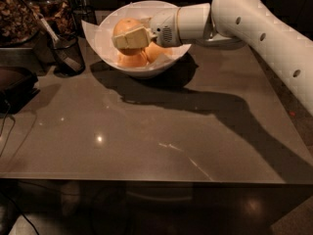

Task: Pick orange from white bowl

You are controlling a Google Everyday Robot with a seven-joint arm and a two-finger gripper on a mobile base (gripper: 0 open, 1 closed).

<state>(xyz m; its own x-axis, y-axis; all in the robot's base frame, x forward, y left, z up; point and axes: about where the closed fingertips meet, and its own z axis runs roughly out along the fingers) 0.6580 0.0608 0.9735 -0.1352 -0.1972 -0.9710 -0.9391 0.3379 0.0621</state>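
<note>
The white bowl (100, 39) stands at the back of the grey table, left of middle. My gripper (128, 36) reaches in from the right and is shut on an orange (127, 27), holding it above the bowl's middle. Two more oranges stay in the bowl below it, one at the front (133, 59) and one to the right (155, 52). The white arm (254, 28) runs off to the right edge of the view.
A small dark see-through cup (67, 53) with a utensil in it stands left of the bowl. Containers of brown stuff (19, 13) sit at the back left. A dark object (14, 84) lies at the left edge. The table's front edge runs across the lower view.
</note>
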